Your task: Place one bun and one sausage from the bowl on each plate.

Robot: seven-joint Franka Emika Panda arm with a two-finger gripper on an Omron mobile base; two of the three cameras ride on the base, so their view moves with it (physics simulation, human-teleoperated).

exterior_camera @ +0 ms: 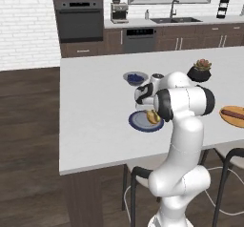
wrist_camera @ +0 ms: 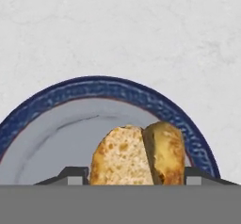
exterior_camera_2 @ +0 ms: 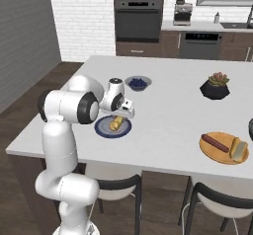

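Now spread wide either side of the bun (wrist_camera: 136, 155), low-centre over the blue plate (wrist_camera: 42, 119). Lift fingers (wrist_camera: 74, 175) straight off; avoid nudging it.

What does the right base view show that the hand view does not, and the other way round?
Right base view: the orange plate carrying a sausage and a bun, the plant pot, the small blue-filled bowl. Hand view: the fingertips flanking the bun, and its split halves. Both: that bun on the blue plate, on the white counter.
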